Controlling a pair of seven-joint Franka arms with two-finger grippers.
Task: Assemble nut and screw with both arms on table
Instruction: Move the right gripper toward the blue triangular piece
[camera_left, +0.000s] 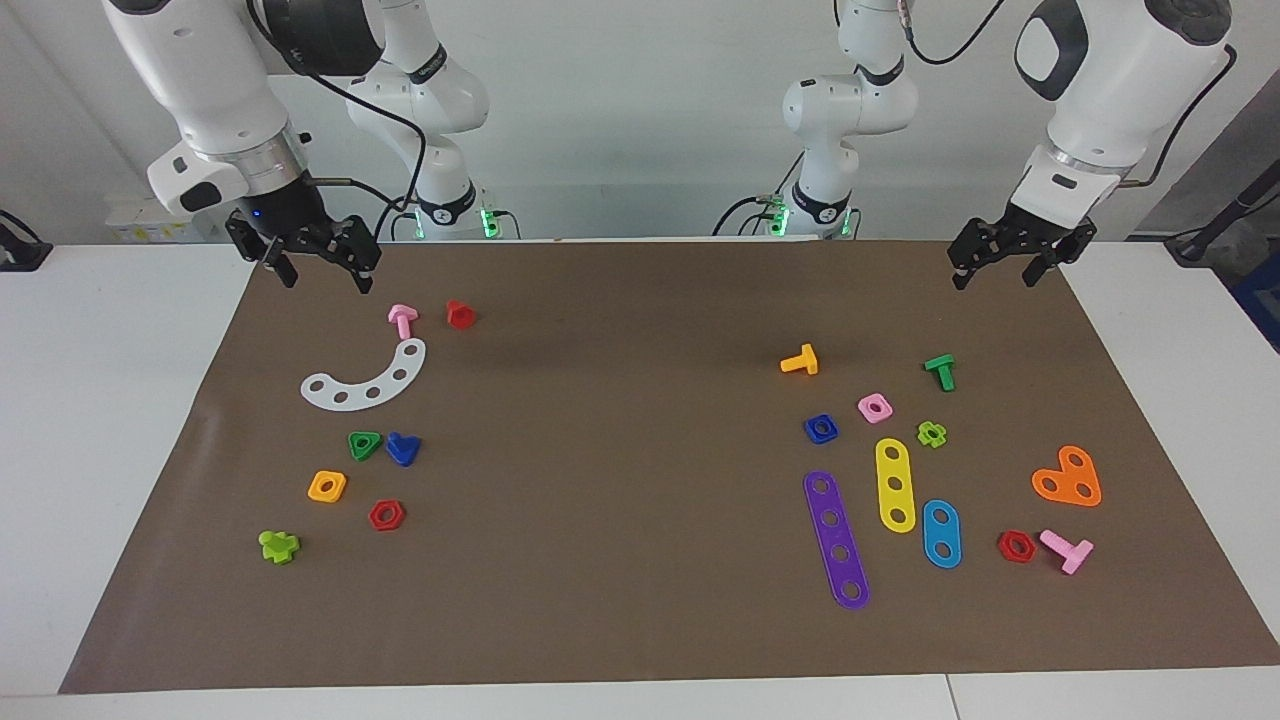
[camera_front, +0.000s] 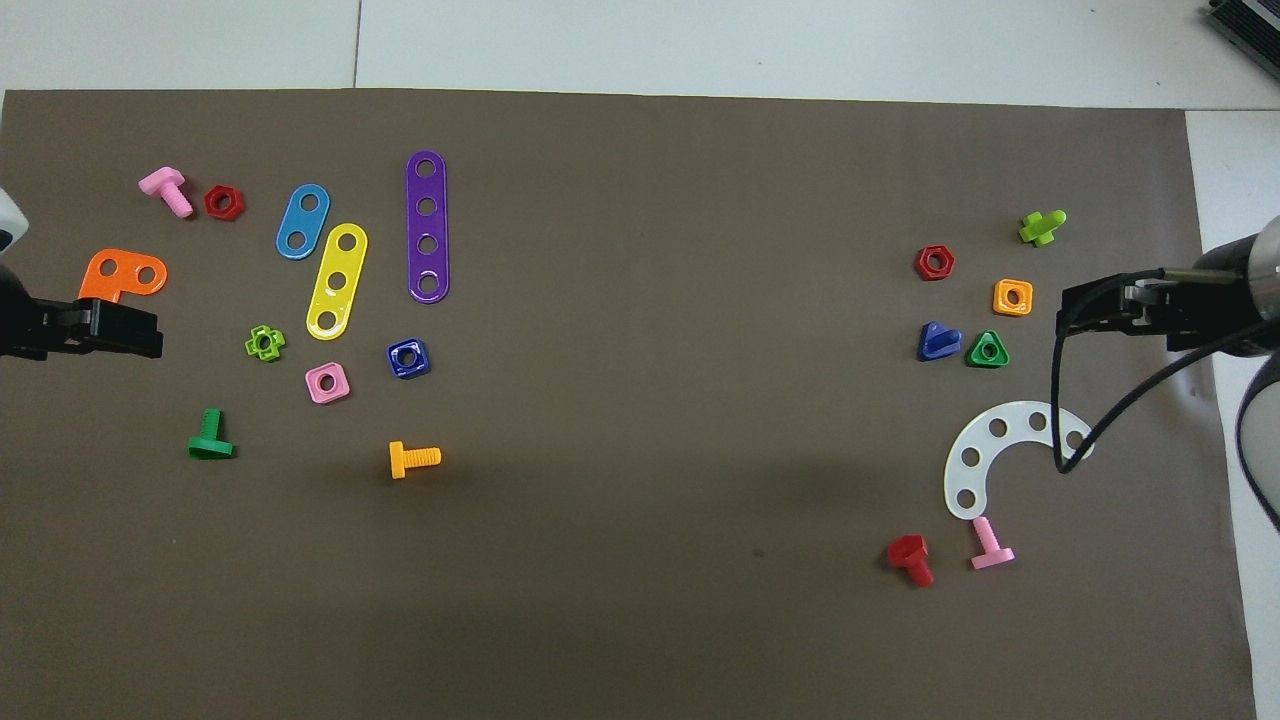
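Observation:
The blue square nut (camera_left: 821, 429) (camera_front: 408, 358) lies flat on the brown mat (camera_left: 620, 400) toward the left arm's end, beside a pink square nut (camera_left: 875, 407). The blue screw (camera_left: 402, 448) (camera_front: 938, 341) with its triangular head lies toward the right arm's end, touching or nearly touching a green triangular nut (camera_left: 364, 445). My right gripper (camera_left: 328, 280) (camera_front: 1085, 310) hangs open and empty over the mat's corner by its base. My left gripper (camera_left: 993, 280) (camera_front: 140, 330) hangs open and empty over the other corner at the robots' edge.
Near the screw lie a white curved strip (camera_left: 365, 378), orange-yellow nut (camera_left: 327, 486), red hex nut (camera_left: 386, 515), pink bolt (camera_left: 402, 319) and red bolt (camera_left: 460, 314). Near the nut lie purple (camera_left: 836, 540), yellow (camera_left: 895, 484) and blue strips (camera_left: 941, 533), an orange bolt (camera_left: 800, 361) and green bolt (camera_left: 940, 371).

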